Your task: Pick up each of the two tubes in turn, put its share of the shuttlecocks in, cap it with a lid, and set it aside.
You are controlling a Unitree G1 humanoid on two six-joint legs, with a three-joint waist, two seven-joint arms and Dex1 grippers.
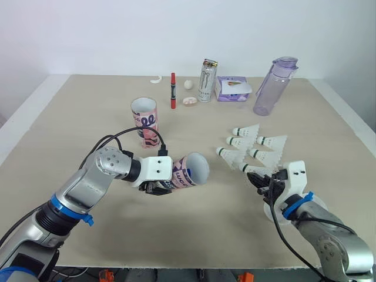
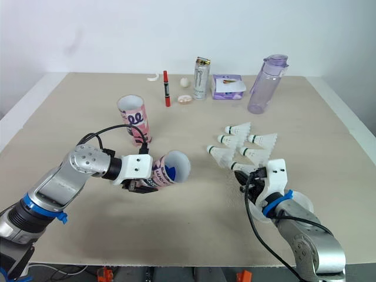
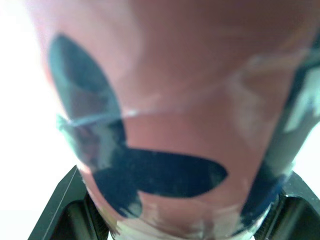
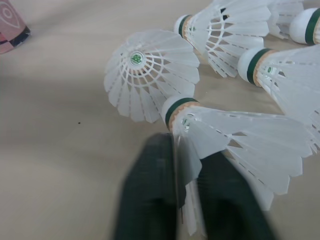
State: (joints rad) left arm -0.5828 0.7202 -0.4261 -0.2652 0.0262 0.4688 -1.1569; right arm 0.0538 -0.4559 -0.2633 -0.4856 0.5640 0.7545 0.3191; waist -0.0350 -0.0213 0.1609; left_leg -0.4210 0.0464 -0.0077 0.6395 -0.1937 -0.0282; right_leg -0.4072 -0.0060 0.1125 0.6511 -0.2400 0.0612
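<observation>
Right end effector [image 1: 260,181], pinching a shuttlecock [image 4: 240,135] by its feather edge right of the held tube [image 1: 191,170], may crush or drop it.

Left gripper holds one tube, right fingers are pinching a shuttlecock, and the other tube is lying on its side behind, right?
Not quite. The other tube stands upright on the table, as the left eye view shows. The rest holds: the left gripper holds one tube, and the right gripper pinches a shuttlecock.
</observation>
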